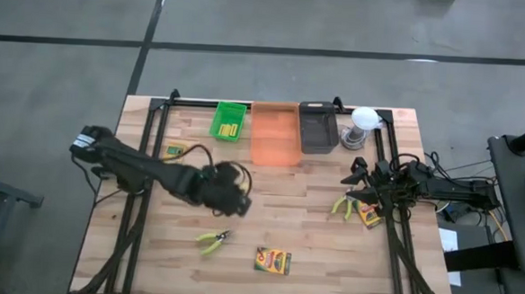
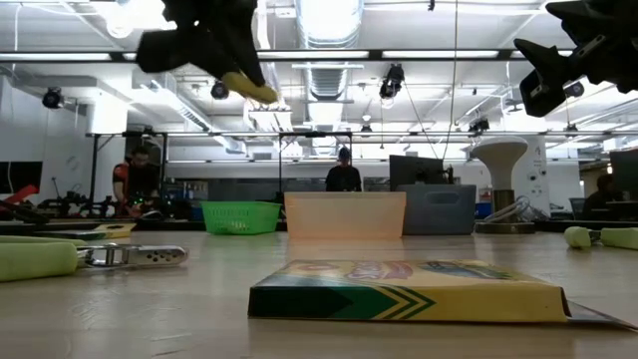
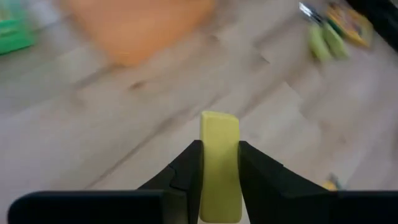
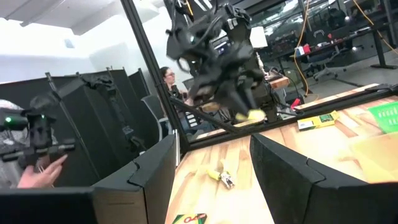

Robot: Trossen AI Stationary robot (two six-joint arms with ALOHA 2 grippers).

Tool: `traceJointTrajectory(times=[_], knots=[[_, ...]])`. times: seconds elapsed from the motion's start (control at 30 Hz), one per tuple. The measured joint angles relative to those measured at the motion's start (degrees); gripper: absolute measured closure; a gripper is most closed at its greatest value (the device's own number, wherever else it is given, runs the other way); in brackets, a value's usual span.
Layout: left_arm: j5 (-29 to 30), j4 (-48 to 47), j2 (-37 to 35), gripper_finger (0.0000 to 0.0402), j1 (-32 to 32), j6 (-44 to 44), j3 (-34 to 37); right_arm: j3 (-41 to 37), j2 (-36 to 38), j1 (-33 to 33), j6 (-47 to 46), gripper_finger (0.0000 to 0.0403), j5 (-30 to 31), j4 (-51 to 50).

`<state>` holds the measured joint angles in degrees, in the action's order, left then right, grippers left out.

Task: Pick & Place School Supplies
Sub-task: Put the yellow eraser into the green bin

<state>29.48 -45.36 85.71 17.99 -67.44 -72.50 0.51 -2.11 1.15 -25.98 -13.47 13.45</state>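
We judge the sorting partly done. The green tray (image 1: 229, 122) at about eleven o'clock on the bench (image 1: 311, 249) already holds some short yellow pieces, while the orange tray (image 1: 275, 134) at twelve o'clock looks bare and we cannot see into the black tray (image 1: 317, 127) beside it. The left tool (image 3: 219, 163) is clenched on a yellow block (image 3: 219, 165), held above the wood near the bench's centre, so we take it that this piece is on its way to a tray. Still loose are a pair of yellow-handled pliers (image 1: 213, 241) at about seven o'clock, a crayon box (image 1: 274, 260) at six o'clock, a second crayon box (image 1: 175, 150) at nine o'clock, and at three o'clock another pair of pliers (image 1: 342, 206) with a third crayon box (image 1: 370, 216) partly under the right arm. The right tool (image 1: 355, 174) waits there above the three o'clock edge with its fingers spread and nothing between them. By our count one item is in hand and five remain on the wood.
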Motion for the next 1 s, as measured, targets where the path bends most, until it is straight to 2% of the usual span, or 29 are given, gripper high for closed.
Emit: traceJointTrajectory(times=[0.1, 0.2, 0.33, 0.5, 0.67, 0.8, 1.0], knots=[[0.6, -8.7, -0.3, 0.031, -2.3, -4.7, -5.0, 0.0, 0.0, 0.0, 0.0, 0.0202, 0.0, 0.0], [3.3, -15.2, -0.3, 0.031, -4.5, -4.9, -9.1, 0.0, 0.0, 0.0, 0.0, 0.0202, 0.0, 0.0], [6.5, -21.0, -0.3, 0.031, -9.4, -7.3, -12.6, 0.0, 0.0, 0.0, 0.0, 0.0202, 0.0, 0.0], [4.7, -23.4, -0.4, 0.031, -17.8, -7.3, -14.1, 0.0, 0.0, 0.0, 0.0, 0.0202, 0.0, 0.0], [2.5, -20.7, -0.1, 0.031, -26.9, -3.5, -11.9, 0.0, 0.0, 0.0, 0.0, 0.0202, 0.0, 0.0], [0.9, -13.9, 0.0, 0.031, -34.0, 0.1, -8.6, 0.0, 0.0, 0.0, 0.0, 0.0202, 0.0, 0.0], [-12.6, 3.9, 0.0, 0.031, -44.4, 12.6, -2.1, 0.0, 0.0, 0.0, 0.0, 0.0202, 0.0, 0.0]])
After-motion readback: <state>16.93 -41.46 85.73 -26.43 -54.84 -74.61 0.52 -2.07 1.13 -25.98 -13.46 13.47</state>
